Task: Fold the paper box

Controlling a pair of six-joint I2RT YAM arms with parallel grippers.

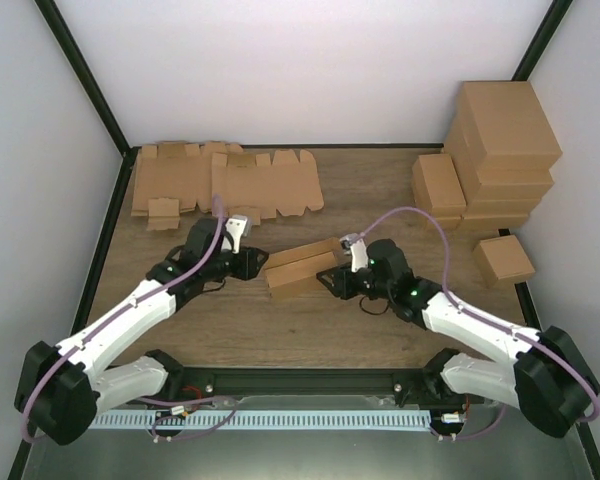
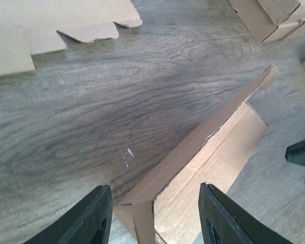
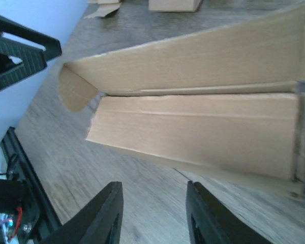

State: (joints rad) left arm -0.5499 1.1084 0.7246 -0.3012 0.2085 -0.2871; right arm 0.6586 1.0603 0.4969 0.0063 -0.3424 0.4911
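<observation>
The paper box (image 1: 302, 268) lies partly folded at the table's middle, a long brown trough with one side wall raised. My left gripper (image 1: 254, 263) is at its left end. In the left wrist view that gripper (image 2: 155, 218) is open, and the box's (image 2: 213, 152) corner stands between the fingers with a gap on each side. My right gripper (image 1: 332, 283) is at the box's right end. In the right wrist view it (image 3: 155, 213) is open over bare wood, with the box (image 3: 193, 127) just ahead of the fingertips and apart from them.
Flat cardboard blanks (image 1: 225, 180) lie at the back left. Finished brown boxes are stacked at the back right (image 1: 500, 150), with one (image 1: 438, 185) beside them and a small one (image 1: 504, 260) nearer. A black frame rail (image 1: 310, 382) runs along the near edge.
</observation>
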